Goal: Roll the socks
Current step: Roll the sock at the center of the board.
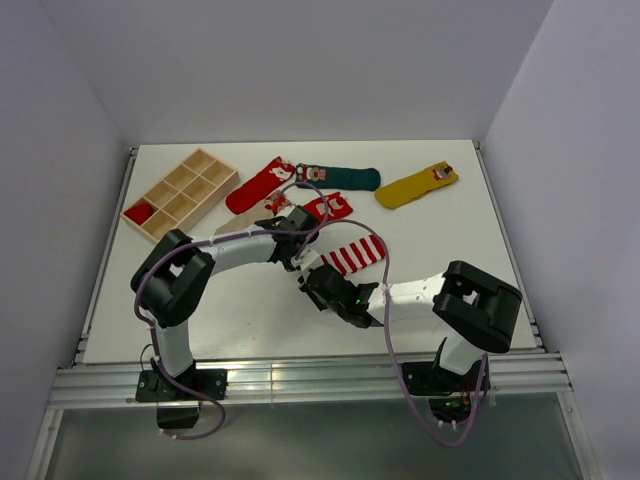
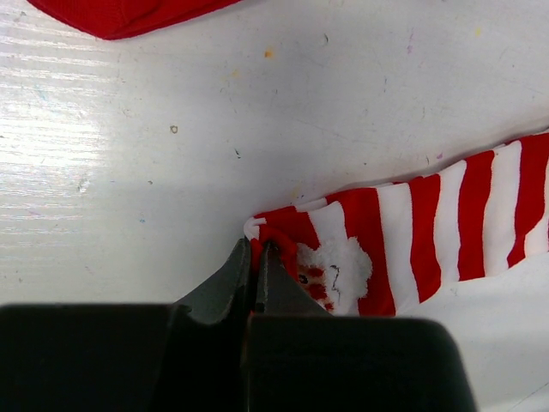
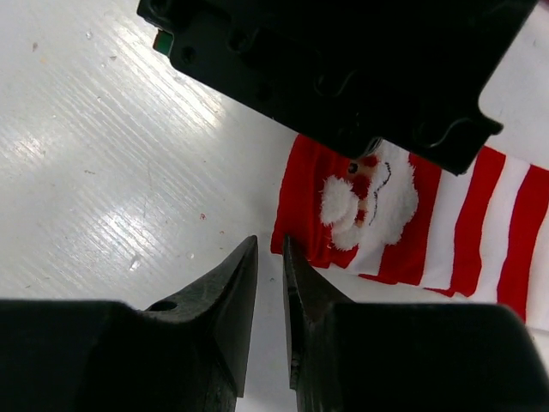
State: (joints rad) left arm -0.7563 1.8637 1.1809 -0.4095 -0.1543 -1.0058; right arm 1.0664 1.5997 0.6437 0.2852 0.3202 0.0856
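While it lies flat with no turn of a roll in it, striped sock (image 1: pixel 358 255): stretched out near the middle of the table (image 1: pixel 450 250), its cuff end with the white-bearded figure patch (image 3: pixel 369 202) towards the left edge.
Left gripper (image 2: pixel 256 249): clenched on the red rim of the striped sock's cuff, the cloth pinched between its tips.
Right gripper (image 3: pixel 270 249): jaws a narrow slit apart with the edge of the red cloth between them, tips at the corner of the cuff.
Other socks: a red sock (image 1: pixel 258 186), a dark green sock (image 1: pixel 348 178) and a mustard yellow sock (image 1: pixel 417 186) lie flat along the far edge. A second red sock (image 1: pixel 325 207) lies between them and the striped one. A beige sock (image 1: pixel 232 227) is partly hidden under the left arm.
Progress: by my reading, early. Every sock on the table is unrolled, and the striped one is only gripped at its cuff.
Left to do: roll the striped sock from the cuff, then the five others.
Wooden tray (image 1: pixel 162 181): at the far left corner, divided into compartments.
Tray contents: a red thing (image 1: pixel 141 211) sits in the end compartment nearest the left edge, perhaps a rolled sock, though I cannot tell. The other compartments look bare.
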